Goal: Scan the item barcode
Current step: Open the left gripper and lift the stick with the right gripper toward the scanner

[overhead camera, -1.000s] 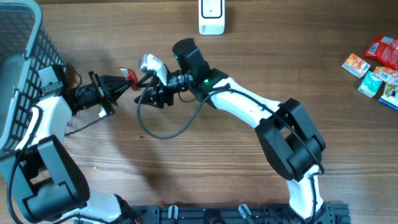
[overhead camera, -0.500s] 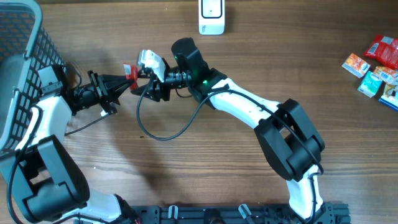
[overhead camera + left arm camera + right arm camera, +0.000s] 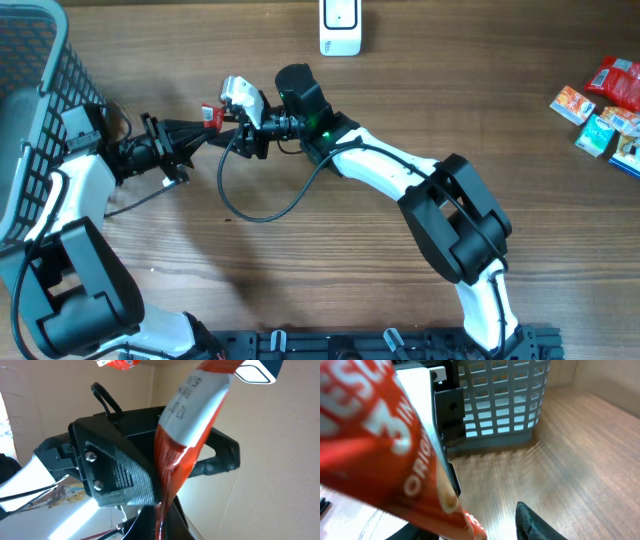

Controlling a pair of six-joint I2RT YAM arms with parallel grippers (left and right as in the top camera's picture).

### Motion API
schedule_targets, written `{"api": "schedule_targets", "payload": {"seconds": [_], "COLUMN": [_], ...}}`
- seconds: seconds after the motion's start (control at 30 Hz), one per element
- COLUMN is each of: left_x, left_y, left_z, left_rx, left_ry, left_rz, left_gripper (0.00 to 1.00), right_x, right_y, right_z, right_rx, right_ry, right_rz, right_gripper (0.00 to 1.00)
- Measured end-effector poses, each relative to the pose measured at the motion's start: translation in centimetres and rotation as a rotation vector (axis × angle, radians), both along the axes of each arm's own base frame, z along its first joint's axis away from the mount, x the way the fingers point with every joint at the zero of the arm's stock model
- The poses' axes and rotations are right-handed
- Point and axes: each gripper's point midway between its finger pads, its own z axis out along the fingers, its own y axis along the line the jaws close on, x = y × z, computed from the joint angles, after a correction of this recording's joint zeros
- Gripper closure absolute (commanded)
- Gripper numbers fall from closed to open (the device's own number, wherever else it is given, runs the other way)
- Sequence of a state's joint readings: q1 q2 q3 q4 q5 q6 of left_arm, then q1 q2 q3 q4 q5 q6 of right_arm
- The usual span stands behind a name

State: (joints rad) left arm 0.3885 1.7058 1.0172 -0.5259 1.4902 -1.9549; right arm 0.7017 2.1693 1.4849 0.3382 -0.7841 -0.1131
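The item is a red sachet with white print, held in the air left of the table's middle. My left gripper is shut on its lower end, and the sachet rises from those jaws. My right gripper reaches in from the right and stands open, with a textured finger on one side of the sachet and the other finger on the other side. In the right wrist view the sachet fills the left, well apart from the right finger. A white scanner unit stands at the far edge.
A grey mesh basket stands at the far left, behind the sachet in the right wrist view. A black cable loops over the table below the grippers. Several small colourful packets lie at the right edge.
My right gripper has shifted left and slightly up, bringing its fingers around the sachet, and its jaws have narrowed. The left gripper keeps its hold, with the sachet a little higher.
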Motion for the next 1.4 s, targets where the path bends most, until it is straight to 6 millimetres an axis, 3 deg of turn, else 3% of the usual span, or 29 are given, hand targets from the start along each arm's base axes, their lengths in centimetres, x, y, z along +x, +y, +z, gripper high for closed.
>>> {"api": "schedule_targets", "payload": {"seconds": [0.2, 0.23, 0.27, 0.3, 0.53, 0.8, 0.83, 0.93, 1.03, 1.23, 1.4], "left_x": [0.0, 0.0, 0.0, 0.0, 0.0, 0.5, 0.8, 1.2, 1.6, 2.4, 3.3], "left_y": [0.0, 0.0, 0.0, 0.0, 0.0, 0.2, 0.3, 0.5, 0.7, 1.3, 2.3], "left_z": [0.0, 0.0, 0.0, 0.0, 0.0, 0.2, 0.2, 0.4, 0.3, -1.2, -3.0], "left_rx": [0.000, 0.000, 0.000, 0.000, 0.001, 0.026, 0.040, 0.065, 0.088, 0.201, 0.394], "left_ry": [0.000, 0.000, 0.000, 0.000, -0.002, -0.061, -0.089, -0.140, -0.158, -0.177, -0.290], "left_rz": [0.000, 0.000, 0.000, 0.000, 0.000, 0.001, 0.002, 0.004, 0.012, 0.053, 0.074], "left_gripper": [0.96, 0.96, 0.96, 0.96, 0.96, 0.64, 0.41, 0.19, 0.08, 0.04, 0.02], "right_x": [-0.1, -0.1, -0.1, -0.1, -0.4, 0.4, 0.9, 2.6, 4.8, 8.3, 9.1], "right_y": [0.0, 0.0, 0.0, 0.0, 0.0, -0.1, -0.3, -1.4, -3.2, -6.8, -9.5], "right_z": [-0.1, -0.1, -0.1, -0.1, -0.1, 0.3, 0.3, 0.2, 0.2, -0.1, -2.8], "right_rx": [-0.003, -0.003, -0.003, -0.003, 0.001, 0.017, 0.016, 0.023, 0.036, 0.080, 0.046], "right_ry": [0.012, 0.013, 0.015, 0.020, 0.033, 0.076, 0.102, 0.184, 0.273, 0.512, 0.840], "right_rz": [-0.001, 0.000, 0.002, 0.003, 0.013, -0.029, -0.057, -0.132, -0.213, -0.364, -0.503], "right_gripper": [0.62, 0.72, 0.92, 0.96, 0.96, 0.96, 0.96, 0.96, 0.96, 0.96, 0.96]}}
